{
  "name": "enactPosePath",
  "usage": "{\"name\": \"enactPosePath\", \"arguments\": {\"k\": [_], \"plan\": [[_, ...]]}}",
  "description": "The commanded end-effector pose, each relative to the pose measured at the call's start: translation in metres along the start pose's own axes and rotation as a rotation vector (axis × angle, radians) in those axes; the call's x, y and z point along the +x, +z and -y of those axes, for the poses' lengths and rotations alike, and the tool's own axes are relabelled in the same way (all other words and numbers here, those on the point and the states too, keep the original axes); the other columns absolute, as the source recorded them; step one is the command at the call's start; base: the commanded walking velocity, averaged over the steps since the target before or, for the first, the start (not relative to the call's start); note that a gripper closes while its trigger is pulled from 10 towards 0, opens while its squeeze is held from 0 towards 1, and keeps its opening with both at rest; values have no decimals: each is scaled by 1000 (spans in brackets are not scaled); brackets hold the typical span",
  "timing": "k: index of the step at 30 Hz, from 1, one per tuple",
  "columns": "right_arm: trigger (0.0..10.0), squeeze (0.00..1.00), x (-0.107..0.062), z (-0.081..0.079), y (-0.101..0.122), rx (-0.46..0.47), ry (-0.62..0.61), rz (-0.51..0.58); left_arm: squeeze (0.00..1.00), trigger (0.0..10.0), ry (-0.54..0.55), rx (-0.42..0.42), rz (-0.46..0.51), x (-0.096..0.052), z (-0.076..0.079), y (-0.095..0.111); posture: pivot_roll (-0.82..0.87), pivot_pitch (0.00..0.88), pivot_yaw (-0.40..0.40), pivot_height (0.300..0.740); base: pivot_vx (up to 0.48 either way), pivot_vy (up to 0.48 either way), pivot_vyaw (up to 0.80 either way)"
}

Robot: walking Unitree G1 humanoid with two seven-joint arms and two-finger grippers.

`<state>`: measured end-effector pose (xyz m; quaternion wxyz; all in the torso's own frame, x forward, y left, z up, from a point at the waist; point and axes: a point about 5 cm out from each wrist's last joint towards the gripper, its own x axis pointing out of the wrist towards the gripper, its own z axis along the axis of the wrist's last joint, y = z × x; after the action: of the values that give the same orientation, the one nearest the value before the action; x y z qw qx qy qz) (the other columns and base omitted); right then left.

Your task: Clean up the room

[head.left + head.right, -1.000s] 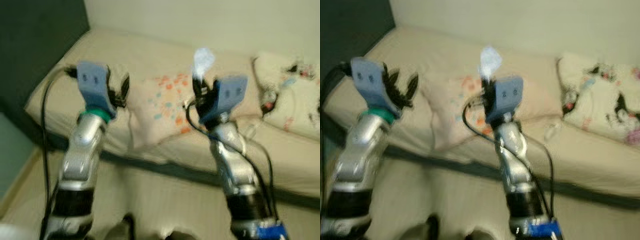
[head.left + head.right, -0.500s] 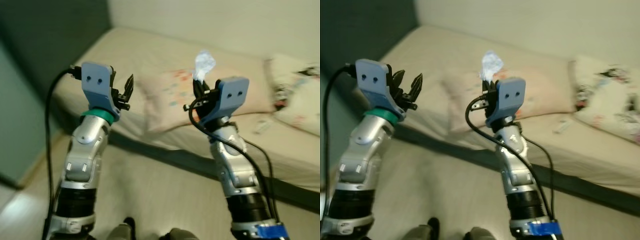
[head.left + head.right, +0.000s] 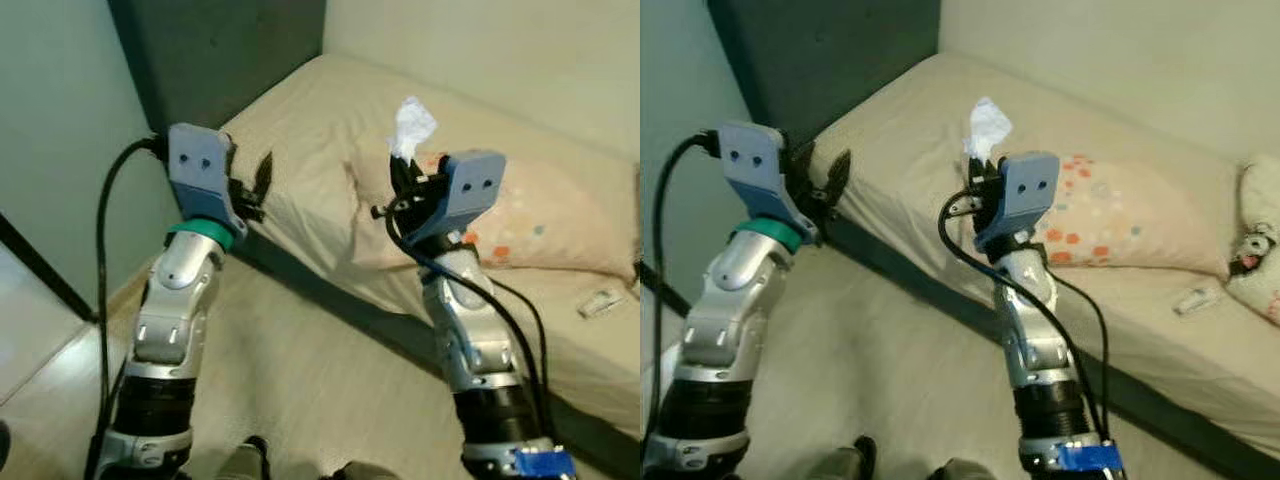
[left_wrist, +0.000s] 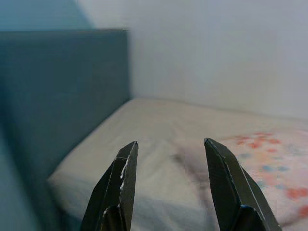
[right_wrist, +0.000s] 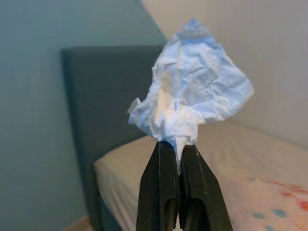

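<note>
A crumpled white tissue (image 5: 190, 103) sticks up from my right gripper (image 5: 177, 147), whose fingers are shut on its lower end. From the head camera the tissue (image 3: 411, 125) is held up in front of the bed (image 3: 320, 120), above the spotted pillow (image 3: 540, 215). My left gripper (image 4: 168, 147) is raised at the same height, open, with nothing between its fingers (image 3: 262, 172). It points at the bed's near corner by the dark headboard (image 3: 220, 50).
A second patterned pillow (image 3: 1260, 245) lies at the far right of the bed, and a small white remote (image 3: 1192, 298) rests on the sheet. The dark bed frame edge (image 3: 910, 285) runs diagonally across the light wooden floor (image 3: 310, 390). A blue-grey wall (image 3: 60, 140) is on the left.
The whole view has swung to the left: the bed and pillows slid right, the headboard and left wall came in. Both arms keep the same raised pose, tissue still held.
</note>
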<state>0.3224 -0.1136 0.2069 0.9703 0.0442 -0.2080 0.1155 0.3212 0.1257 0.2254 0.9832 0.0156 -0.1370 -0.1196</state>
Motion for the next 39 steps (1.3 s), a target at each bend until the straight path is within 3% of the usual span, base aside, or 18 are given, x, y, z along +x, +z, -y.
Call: {"name": "enactPosePath", "arguments": {"k": [1,10,17,23,39], "plan": [[10000,0,-2,-2,-4,16,4,-20,0,10000,4,-17,-26,-2,-1,-5,0,21,-48,740,0,0,763],[10000,0,-4,-7,-8,31,30,-35,0,10000,6,17,-44,-4,-2,-12,0,24,-44,740,0,0,764],[10000,0,-11,-14,-19,122,89,-101,0,10000,9,136,-71,-10,-4,-24,0,25,-40,740,0,0,757],[10000,0,-21,-13,-34,93,105,-170,0,10000,61,127,-166,-27,-15,-53,-10,28,-34,740,0,0,752],[10000,0,-25,-9,-38,72,103,-195,0,10000,86,127,-158,-29,-18,-57,-19,22,-29,740,0,0,748]]}}
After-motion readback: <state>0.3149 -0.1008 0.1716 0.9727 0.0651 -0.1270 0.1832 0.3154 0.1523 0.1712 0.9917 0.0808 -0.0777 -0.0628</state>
